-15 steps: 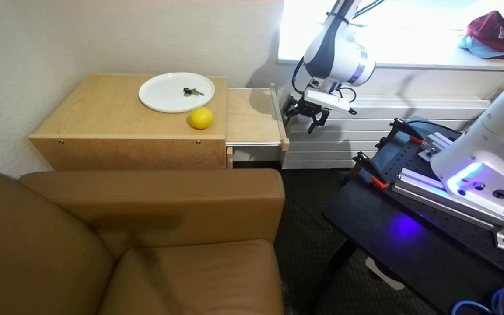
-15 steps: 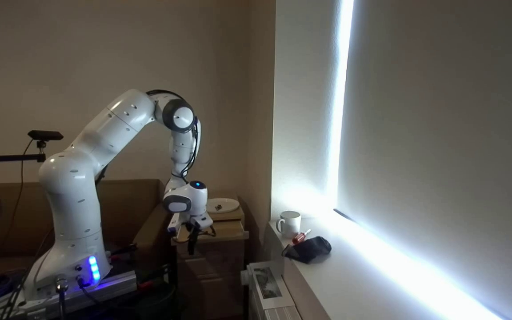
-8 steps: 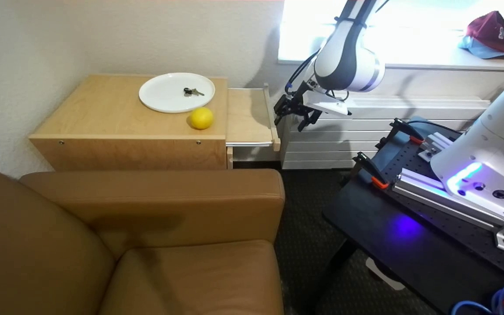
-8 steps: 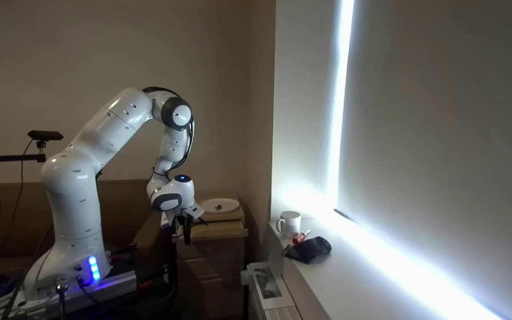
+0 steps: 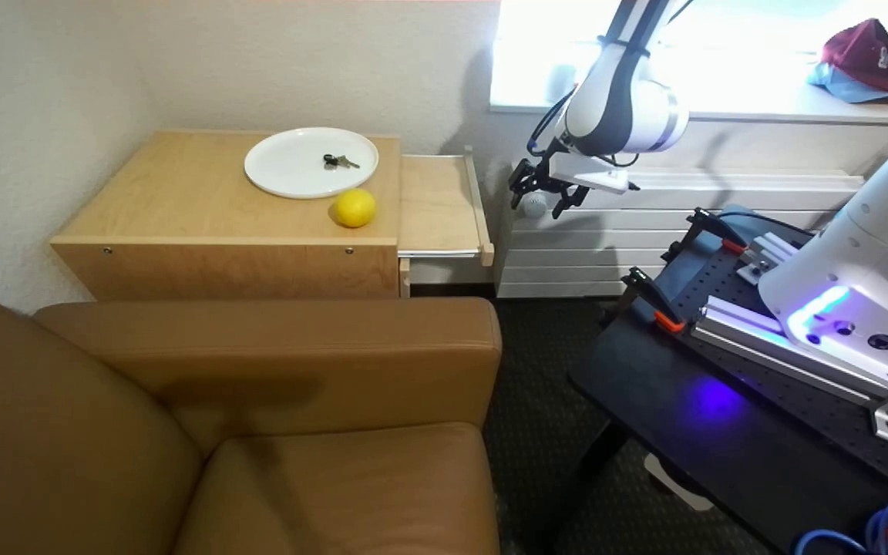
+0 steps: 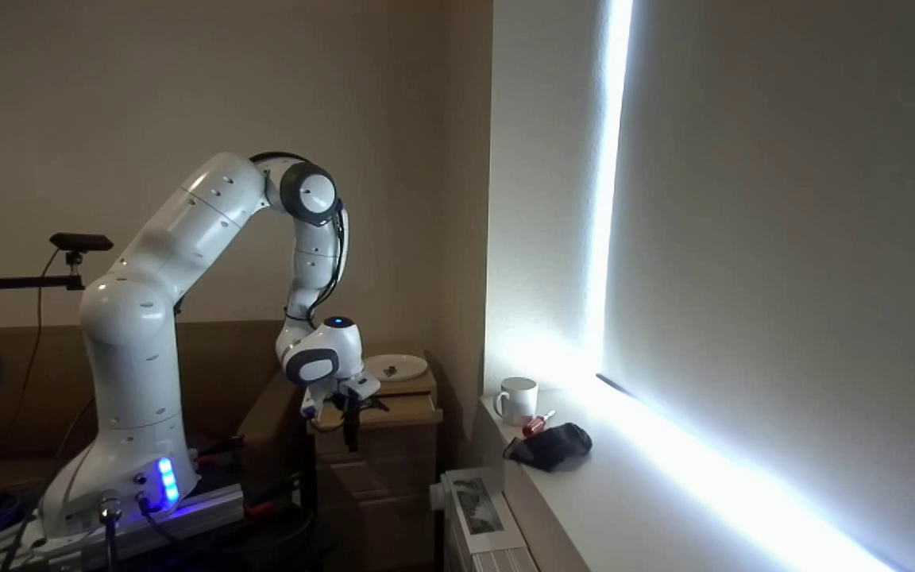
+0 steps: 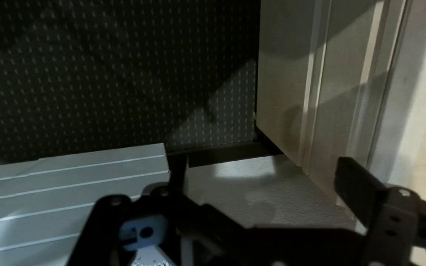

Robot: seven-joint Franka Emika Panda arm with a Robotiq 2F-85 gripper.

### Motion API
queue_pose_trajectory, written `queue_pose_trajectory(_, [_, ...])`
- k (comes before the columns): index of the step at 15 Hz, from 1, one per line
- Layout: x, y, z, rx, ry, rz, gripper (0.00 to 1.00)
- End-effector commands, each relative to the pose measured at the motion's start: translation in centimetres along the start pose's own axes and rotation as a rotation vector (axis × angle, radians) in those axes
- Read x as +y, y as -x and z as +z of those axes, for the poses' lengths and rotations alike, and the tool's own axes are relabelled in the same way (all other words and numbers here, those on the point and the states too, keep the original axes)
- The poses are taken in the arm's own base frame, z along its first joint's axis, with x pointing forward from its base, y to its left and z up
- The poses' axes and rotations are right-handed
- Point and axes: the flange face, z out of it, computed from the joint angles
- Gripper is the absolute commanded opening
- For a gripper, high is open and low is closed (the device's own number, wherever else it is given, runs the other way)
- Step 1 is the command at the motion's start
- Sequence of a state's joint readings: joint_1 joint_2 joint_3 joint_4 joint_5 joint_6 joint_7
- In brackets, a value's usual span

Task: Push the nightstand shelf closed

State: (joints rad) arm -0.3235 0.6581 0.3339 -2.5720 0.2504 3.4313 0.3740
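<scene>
The nightstand shelf [image 5: 438,202] is a thin tan board pulled partway out of the nightstand [image 5: 205,204], with a raised strip along its front edge. In an exterior view the shelf [image 6: 406,409] also shows above the nightstand's drawer fronts [image 6: 378,477]. My gripper [image 5: 538,208] is open and empty, beside the shelf's front strip with a gap between them. In the wrist view my gripper [image 7: 264,173] has its fingers wide apart with nothing between them. The nightstand's tan front [image 7: 287,81] runs down the right side there, and the right finger hides part of it.
A white plate [image 5: 290,166] with keys [image 5: 341,161] and a yellow ball [image 5: 354,208] sit on the nightstand top. A white radiator [image 5: 567,250] stands behind my gripper. A brown armchair [image 5: 274,331] stands in front. A mug [image 6: 518,400] is on the windowsill.
My gripper moved toward the nightstand and the shelf slid in a little. Since half a second ago the gripper has moved back away from the shelf, which stays where it was.
</scene>
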Motion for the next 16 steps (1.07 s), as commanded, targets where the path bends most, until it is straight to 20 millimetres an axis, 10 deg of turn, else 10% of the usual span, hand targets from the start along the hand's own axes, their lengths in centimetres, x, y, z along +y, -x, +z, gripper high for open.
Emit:
queue_pose_trajectory(1, [-0.1, 0.0, 0.0, -0.001, 0.0, -0.002, 1.0])
queue_pose_trajectory(13, [-5.5, -3.1, 3.6, 0.04, -0.107, 0.055, 1.0])
queue_pose_trajectory(16, [-3.5, -2.1, 4.2, 0.024, -0.044, 0.066, 1.0])
